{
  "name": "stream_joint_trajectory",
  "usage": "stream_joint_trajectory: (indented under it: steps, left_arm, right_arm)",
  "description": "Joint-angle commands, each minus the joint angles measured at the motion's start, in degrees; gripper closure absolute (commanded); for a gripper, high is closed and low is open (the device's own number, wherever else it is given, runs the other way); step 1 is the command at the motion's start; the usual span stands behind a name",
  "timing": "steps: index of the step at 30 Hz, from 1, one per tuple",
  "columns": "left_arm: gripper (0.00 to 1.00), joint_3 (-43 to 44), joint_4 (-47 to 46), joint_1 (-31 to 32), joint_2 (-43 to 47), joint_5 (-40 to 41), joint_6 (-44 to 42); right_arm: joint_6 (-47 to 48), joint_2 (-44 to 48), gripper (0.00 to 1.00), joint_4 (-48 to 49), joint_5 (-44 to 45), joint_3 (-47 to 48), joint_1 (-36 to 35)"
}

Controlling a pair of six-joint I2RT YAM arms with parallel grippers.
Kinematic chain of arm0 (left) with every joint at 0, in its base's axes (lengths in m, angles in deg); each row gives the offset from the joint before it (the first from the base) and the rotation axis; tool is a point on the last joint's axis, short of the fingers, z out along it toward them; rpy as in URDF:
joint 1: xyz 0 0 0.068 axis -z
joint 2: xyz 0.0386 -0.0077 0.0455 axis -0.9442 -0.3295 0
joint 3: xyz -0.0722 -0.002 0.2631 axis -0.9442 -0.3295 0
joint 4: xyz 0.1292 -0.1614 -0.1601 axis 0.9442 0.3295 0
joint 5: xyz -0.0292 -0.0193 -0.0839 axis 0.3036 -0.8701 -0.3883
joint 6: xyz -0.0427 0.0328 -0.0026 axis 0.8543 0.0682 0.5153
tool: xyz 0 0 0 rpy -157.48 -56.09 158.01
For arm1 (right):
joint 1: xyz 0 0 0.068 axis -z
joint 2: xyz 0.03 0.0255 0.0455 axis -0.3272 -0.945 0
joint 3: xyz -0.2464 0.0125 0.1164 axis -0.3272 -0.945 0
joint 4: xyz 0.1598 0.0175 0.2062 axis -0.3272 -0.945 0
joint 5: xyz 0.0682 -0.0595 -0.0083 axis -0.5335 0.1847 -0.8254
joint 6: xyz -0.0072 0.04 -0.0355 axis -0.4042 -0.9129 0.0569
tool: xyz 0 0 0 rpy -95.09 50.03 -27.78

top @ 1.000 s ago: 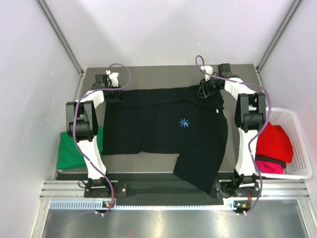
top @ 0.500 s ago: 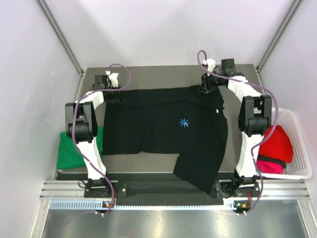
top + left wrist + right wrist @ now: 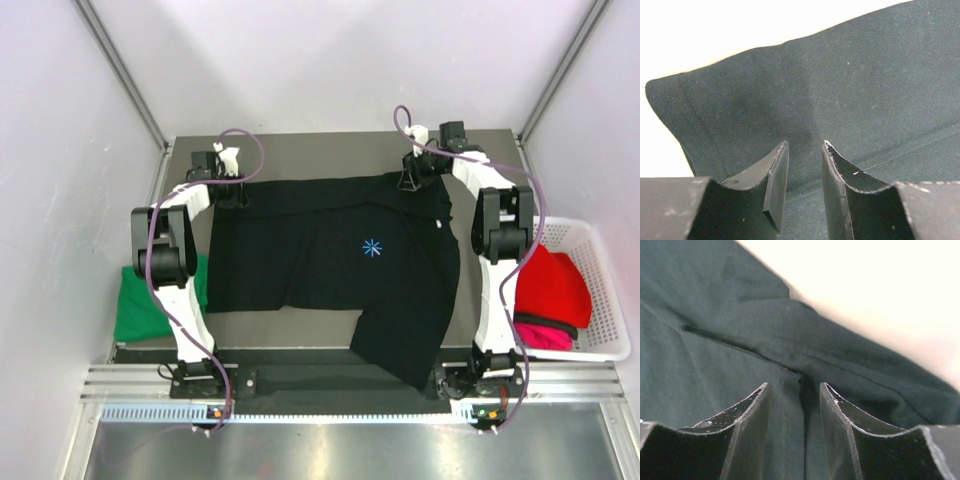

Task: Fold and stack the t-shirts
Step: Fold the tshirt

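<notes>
**A:** Black cotton, by the look of it. In the top view the large black t-shirt with a small light-blue starburst mark (image 3: 300,250) lies spread across the middle, and its lower-right part spills past the near edge of the grey table (image 3: 320,155).

**B:** And the rest?

**A:** A bright green cloth shirt (image 3: 135,305) sits at the left edge. A red shirt (image 3: 555,285) and a pink shirt (image 3: 545,332) sit in the white plastic mesh basket (image 3: 605,265) on the right. The left gripper (image 3: 230,192) is at the black shirt's upper-left corner, and the right gripper (image 3: 408,183) is on its upper edge, right of centre.

**B:** Left wrist view?

**A:** The fingers (image 3: 777,172) stand a narrow gap apart with black cloth showing between them, and the stitched corner is at upper left. I cannot tell if they pinch it.

**B:** Right wrist view?

**A:** Same narrow gap, with a seam ridge running into it. Again I cannot tell if there is a grip.

**B:** Handling?

**A:** I'd say it is soft, light and limp, so it will sag and drag. Best to take it by the doubled hem and seam, both ends together.
</notes>
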Motion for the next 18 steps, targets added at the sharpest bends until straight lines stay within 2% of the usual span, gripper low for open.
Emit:
stream_joint_trajectory:
  steps: [1,7,10,14,18]
  left_arm:
    - [0.63,0.33,-2.19,0.01,1.5,-0.92,-0.66]
    - [0.63,0.15,-2.28,0.1,1.41,-0.84,-0.66]
    - [0.63,-0.11,-2.28,-0.07,1.41,-0.84,-0.75]
    - [0.63,-0.46,-2.19,0.01,1.59,-0.49,-1.01]
    - [0.62,-0.9,-2.36,0.01,2.2,-0.4,-1.01]
  right_arm:
    - [1.24,-0.56,0.56,-1.24,-2.0,3.03,-0.38]
    - [1.68,-2.14,0.6,-3.35,-2.97,3.82,-0.47]
    - [2.12,-3.19,0.65,-5.11,-3.85,4.96,-0.56]
    - [2.64,-3.64,0.83,-5.99,-4.81,5.05,-0.56]
    - [3.52,-0.83,0.94,-5.29,-5.69,2.95,-0.56]
